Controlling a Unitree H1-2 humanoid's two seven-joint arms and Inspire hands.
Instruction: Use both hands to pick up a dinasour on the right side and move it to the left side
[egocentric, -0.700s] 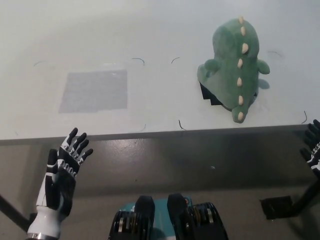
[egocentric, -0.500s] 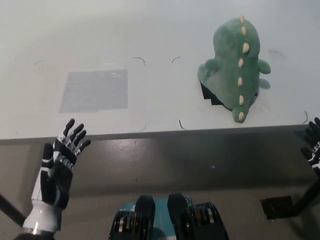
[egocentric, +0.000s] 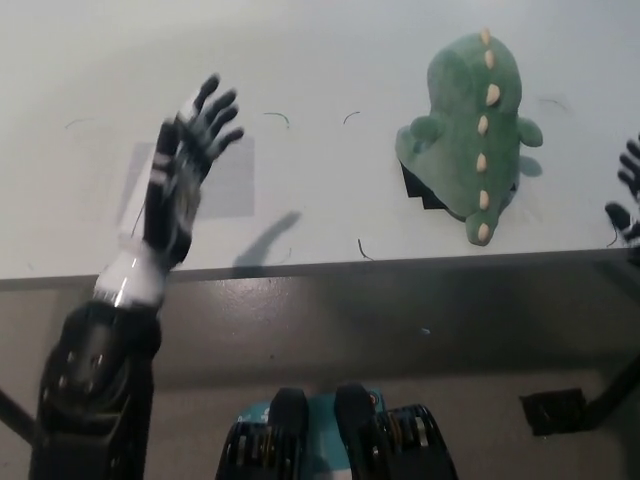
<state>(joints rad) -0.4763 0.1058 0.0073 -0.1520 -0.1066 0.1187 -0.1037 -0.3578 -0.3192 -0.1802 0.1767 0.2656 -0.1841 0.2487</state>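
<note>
Dinosaur (egocentric: 468, 135) untouched; left hand (egocentric: 180, 180) open, well apart; right hand (egocentric: 628, 195) seemingly near

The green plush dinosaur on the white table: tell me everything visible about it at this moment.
The green plush dinosaur looks soft and fuzzy, with a row of cream spikes running down its back and tail and stubby limbs on both sides. It lies on the right part of the white table, its tail pointing toward the near edge, partly covering a black patch beneath it. Neither robot hand touches it: the left robot hand is raised over the table's left side, and the right robot hand is at the picture's right edge.
</note>
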